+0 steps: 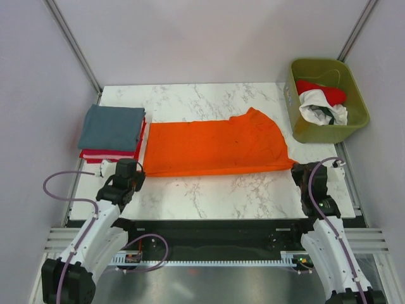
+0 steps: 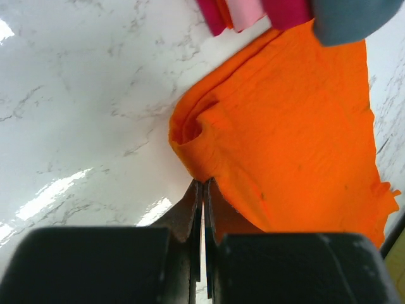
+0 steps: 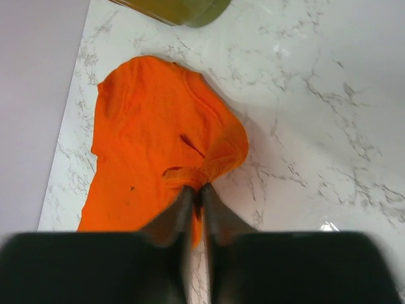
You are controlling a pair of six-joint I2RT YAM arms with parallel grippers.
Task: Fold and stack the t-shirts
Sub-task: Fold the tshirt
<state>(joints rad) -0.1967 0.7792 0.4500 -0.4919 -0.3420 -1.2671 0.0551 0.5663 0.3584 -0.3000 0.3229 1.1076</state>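
A bright orange t-shirt (image 1: 215, 147) lies folded lengthwise across the middle of the marble table. My left gripper (image 1: 140, 171) is shut on its near left corner (image 2: 196, 166). My right gripper (image 1: 295, 168) is shut on its near right corner (image 3: 199, 177). A folded grey-blue t-shirt (image 1: 112, 126) lies on folded red ones (image 1: 104, 154) at the left, and their edges show at the top of the left wrist view (image 2: 345, 19). A red t-shirt (image 1: 323, 92) and a white one with dark print (image 1: 323, 109) lie in the bin.
The olive-green plastic bin (image 1: 354, 123) stands at the back right, on the table (image 1: 215, 190); its rim shows in the right wrist view (image 3: 183, 9). Grey walls close in on both sides and the back.
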